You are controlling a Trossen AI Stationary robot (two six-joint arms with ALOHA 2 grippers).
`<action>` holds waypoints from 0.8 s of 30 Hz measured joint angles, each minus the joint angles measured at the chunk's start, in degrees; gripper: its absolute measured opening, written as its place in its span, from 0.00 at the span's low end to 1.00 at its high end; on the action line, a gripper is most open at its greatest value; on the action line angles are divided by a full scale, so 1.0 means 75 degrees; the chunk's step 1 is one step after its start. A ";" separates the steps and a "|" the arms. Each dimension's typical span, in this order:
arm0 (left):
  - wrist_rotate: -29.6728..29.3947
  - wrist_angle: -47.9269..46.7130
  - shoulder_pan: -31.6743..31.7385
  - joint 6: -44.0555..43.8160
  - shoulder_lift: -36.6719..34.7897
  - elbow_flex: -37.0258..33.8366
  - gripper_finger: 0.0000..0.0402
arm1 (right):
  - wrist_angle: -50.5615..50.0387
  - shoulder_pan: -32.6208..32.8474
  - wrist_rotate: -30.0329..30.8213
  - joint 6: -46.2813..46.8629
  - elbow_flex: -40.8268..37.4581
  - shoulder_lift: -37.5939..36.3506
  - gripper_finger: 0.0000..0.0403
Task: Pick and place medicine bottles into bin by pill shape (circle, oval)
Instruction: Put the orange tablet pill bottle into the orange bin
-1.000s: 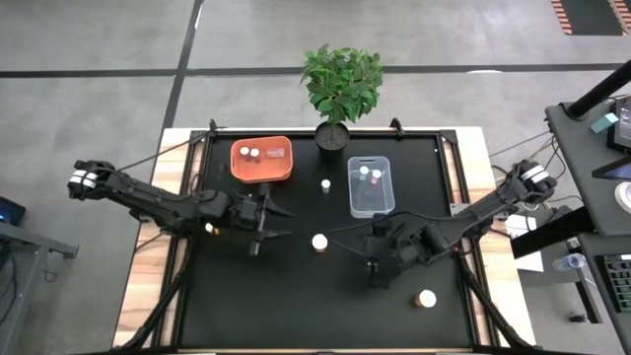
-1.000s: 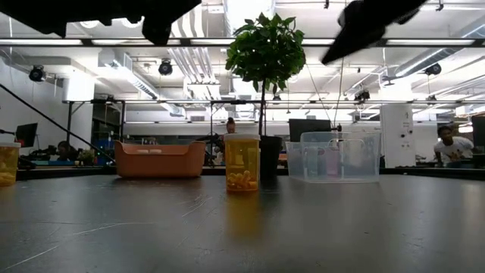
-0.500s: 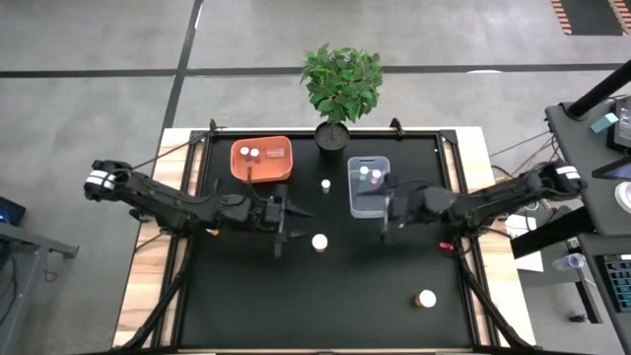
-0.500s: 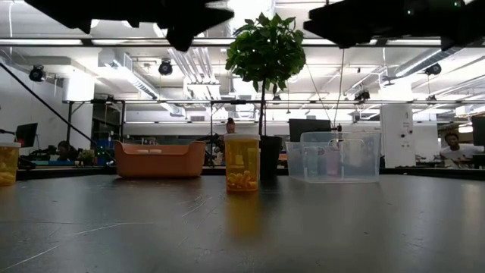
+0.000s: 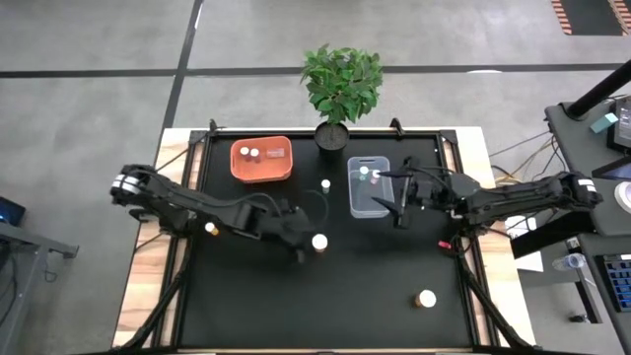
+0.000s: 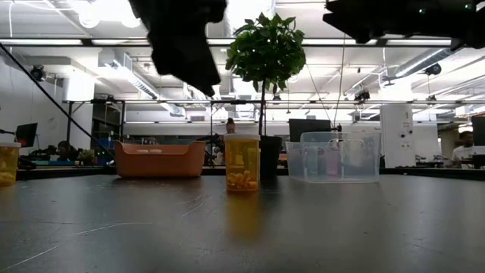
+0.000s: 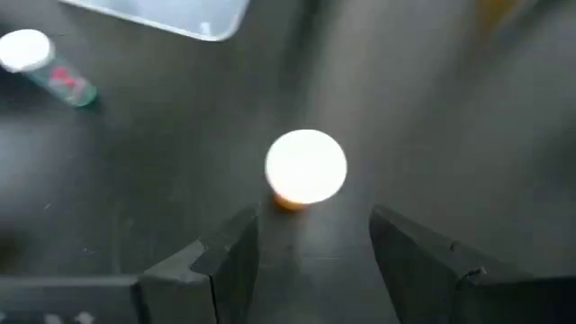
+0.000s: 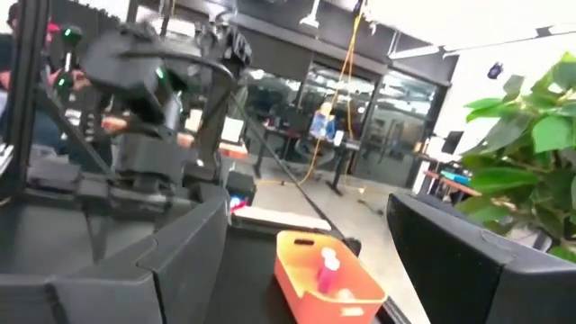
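Table top (image 5: 256, 286): black, matte; wooden edges pale tan.
Left-hand bin (image 5: 261, 161): orange; the bottles inside white-capped.
Right-hand bin (image 5: 370, 186): clear, colourless plastic.
Centre bottle (image 6: 242, 162): amber body, white cap, yellow-orange pills within.
Bottle at the near right (image 5: 426, 298): white cap over an orange body.
Small bottle between the bins (image 5: 325, 184): white.
Small bottle standing upright: white cap, greenish body, red patch on the label.
Potted plant (image 5: 341, 82): green leaves, black pot.
Both arms: dark, near black.
Floor: grey with dark lines.
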 joint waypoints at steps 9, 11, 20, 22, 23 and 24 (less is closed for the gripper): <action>0.0006 -0.0753 -0.0057 0.0650 0.1361 0.1661 0.52 | -0.0466 0.0000 -0.0006 -0.0285 0.0067 -0.0205 0.74; 0.0012 -0.0781 -0.0057 0.0766 0.1489 0.1738 0.56 | -0.0451 0.0000 -0.0005 -0.0314 0.0067 -0.0224 0.74; -0.0349 -0.0643 0.0078 0.0859 0.1926 0.1661 0.77 | -0.0454 0.0000 -0.0005 -0.0530 0.0067 -0.0284 0.74; -0.0349 -0.0563 0.0124 0.0902 0.2095 0.1646 0.78 | -0.0448 0.0000 -0.0004 -0.0542 0.0067 -0.0287 0.74; -0.0350 -0.0500 0.0141 0.0977 0.2180 0.1646 0.78 | -0.0451 0.0000 -0.0005 -0.0542 0.0067 -0.0293 0.74; -0.0349 -0.0464 0.0168 0.1009 0.2277 0.1646 0.78 | -0.0454 0.0000 -0.0003 -0.0544 0.0067 -0.0295 0.74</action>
